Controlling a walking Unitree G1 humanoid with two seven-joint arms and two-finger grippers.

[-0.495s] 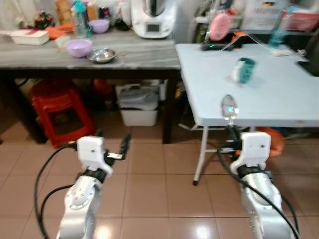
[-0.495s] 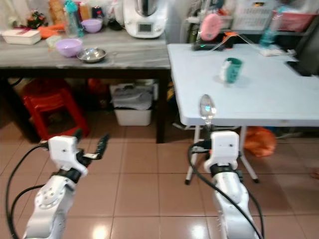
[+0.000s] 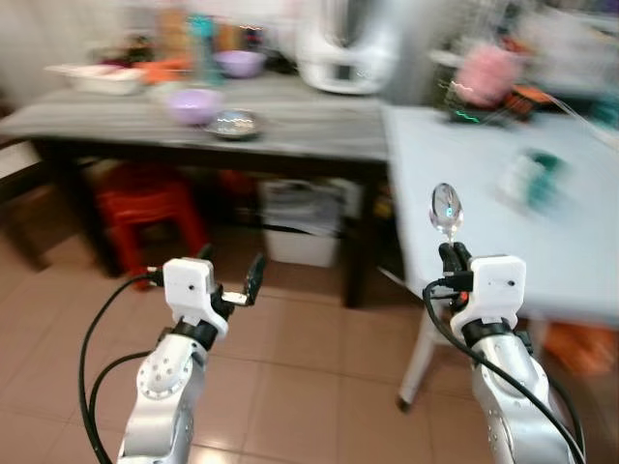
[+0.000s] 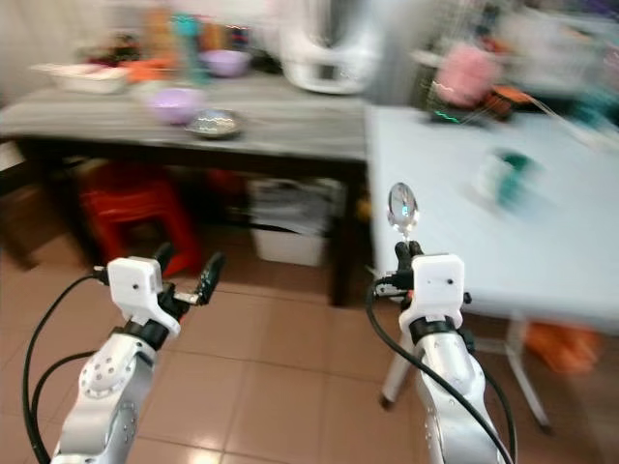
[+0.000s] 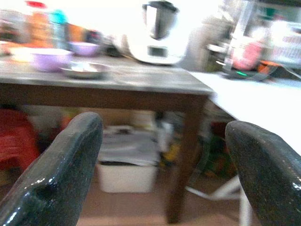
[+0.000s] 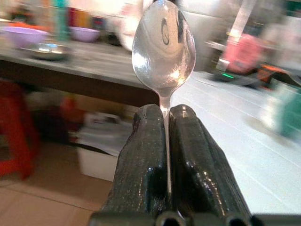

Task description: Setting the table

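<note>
A shiny metal spoon (image 3: 446,206) stands upright, bowl up, in my right gripper (image 3: 455,255), which is shut on its handle in front of the white folding table (image 3: 484,193). In the right wrist view the spoon (image 6: 163,44) rises from between the two pressed fingers (image 6: 145,160). My left gripper (image 3: 230,277) is held out high over the tiled floor, open with nothing between its fingers (image 5: 56,169). A teal cup (image 3: 530,177) sits blurred on the white table.
A grey counter (image 3: 290,130) on dark legs runs along the back left, bearing purple bowls (image 3: 193,101), a steel bowl (image 3: 234,123), bottles and a white appliance (image 3: 343,43). Under it stand a red stool (image 3: 145,208) and a white bin (image 3: 305,232). A pink object (image 3: 486,72) sits at the table's far end.
The whole picture has shifted right and blurred, so the camera has turned left. Both grippers have moved too, the spoon still held upright.
</note>
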